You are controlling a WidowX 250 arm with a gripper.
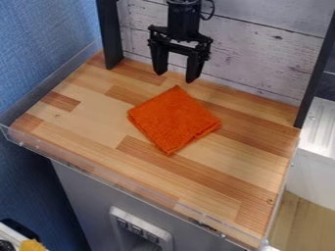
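The black gripper point(175, 77) hangs at the top middle of the camera view, above the back part of the wooden counter point(85, 122). Its two fingers stand apart, open, with nothing between them. A folded orange cloth point(173, 119) lies flat near the middle of the counter, turned so that one corner points toward the back. The gripper is above and behind that corner, not touching the cloth.
A whitewashed plank wall point(255, 54) stands behind the counter, between a black post point(110, 34) at left and another black post point(315, 73) at right. A clear low rim point(118, 186) runs along the front edge. A white ribbed surface point(319, 127) is at far right.
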